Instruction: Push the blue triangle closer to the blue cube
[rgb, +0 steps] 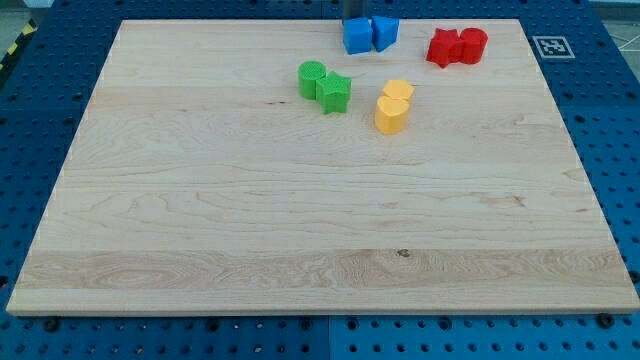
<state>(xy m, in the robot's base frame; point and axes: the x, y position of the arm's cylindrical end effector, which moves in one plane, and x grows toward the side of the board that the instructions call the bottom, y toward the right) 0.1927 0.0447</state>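
The blue cube sits near the view's top edge of the wooden board, a little right of centre. The blue triangle lies right beside it on the view's right, and the two seem to touch. My dark rod comes down from the view's top edge. My tip is just behind the blue cube, at its top side, and its very end is partly hidden by the cube.
Two red blocks lie together at the view's top right. A green cylinder and a green star touch left of centre. Two yellow blocks lie below the blue pair. A black-and-white marker is on the blue table.
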